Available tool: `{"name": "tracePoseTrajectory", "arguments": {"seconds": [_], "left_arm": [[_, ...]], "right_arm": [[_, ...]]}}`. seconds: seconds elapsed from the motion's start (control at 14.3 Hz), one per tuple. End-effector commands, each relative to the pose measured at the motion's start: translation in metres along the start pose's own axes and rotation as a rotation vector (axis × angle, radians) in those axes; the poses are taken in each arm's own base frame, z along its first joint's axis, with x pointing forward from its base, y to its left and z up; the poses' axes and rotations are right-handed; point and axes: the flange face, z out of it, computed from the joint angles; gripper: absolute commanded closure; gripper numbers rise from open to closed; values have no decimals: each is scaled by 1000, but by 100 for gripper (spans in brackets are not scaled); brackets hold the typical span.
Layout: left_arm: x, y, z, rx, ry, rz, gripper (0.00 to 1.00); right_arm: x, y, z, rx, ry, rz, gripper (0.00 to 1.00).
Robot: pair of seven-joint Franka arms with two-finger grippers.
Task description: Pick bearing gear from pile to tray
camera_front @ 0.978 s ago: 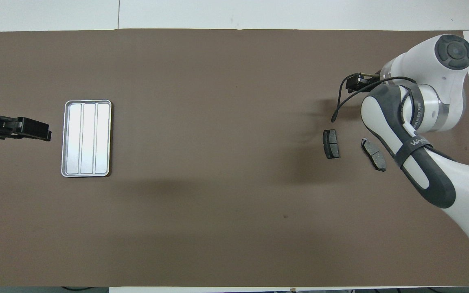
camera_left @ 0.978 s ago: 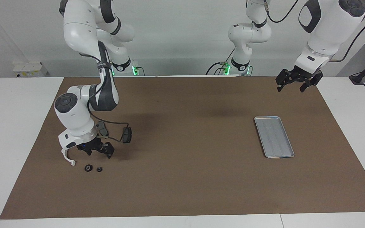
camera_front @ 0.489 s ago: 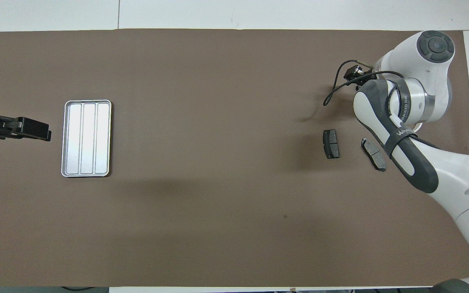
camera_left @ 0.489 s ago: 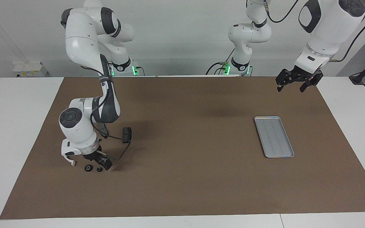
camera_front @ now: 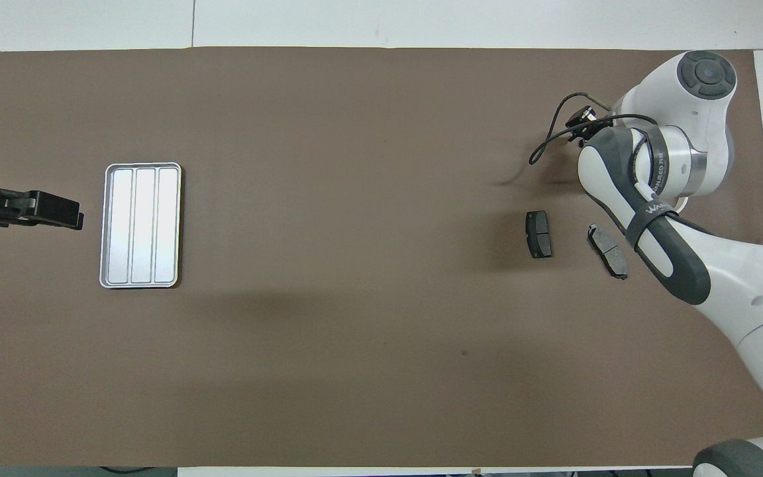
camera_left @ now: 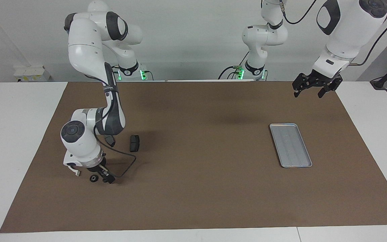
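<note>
**A:** You had the right gripper (camera_left: 105, 178) down at the pile, low over the mat (camera_left: 197, 188) at the right arm's end. One small black round piece (camera_left: 93, 178) lay just beside it in plain sight; the second was covered by the fingers. Whether they touched it, I couldn't tell.

**B:** Fingers spread or closed?

**A:** Spread as wide as they go, going by the rig; the facing view showed them too slantwise to confirm. Nothing visibly held. From overhead your wrist hid both round pieces and most of the white bracket (camera_left: 73, 169).

**B:** And the rest?

**A:** Two brake pads nearer the robots: one (camera_front: 538, 234) clear, the other (camera_front: 608, 251) partly under your forearm. The tray (camera_left: 290, 145) sat at the left arm's end. The left gripper (camera_left: 307, 90) waited in the air, fingers apart, holding nothing.
</note>
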Motion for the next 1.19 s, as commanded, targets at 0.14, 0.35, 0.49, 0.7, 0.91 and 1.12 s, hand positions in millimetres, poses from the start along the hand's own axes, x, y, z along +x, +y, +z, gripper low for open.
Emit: {"name": "tracePoseTrajectory", "arguments": {"seconds": [0.14,0.35,0.49,0.7,0.91,1.12], "left_arm": [[-7,1,-1,-15,11,-2,0],[-6,1,-1,-15,12,-2,0],[-6,1,-1,-17,12,-2,0],[-6,1,-1,-15,12,-2,0],[-6,1,-1,-15,12,-2,0],[-6,1,-1,-15,12,-2,0]], "right_arm": [[4,-3,4,-3,-2,70,15],[5,-4,3,6,8,68,29],[5,-3,9,3,3,71,36],[5,-3,9,1,0,72,58],[5,-3,9,6,-5,75,77],[4,-3,9,4,-6,75,100]]}}
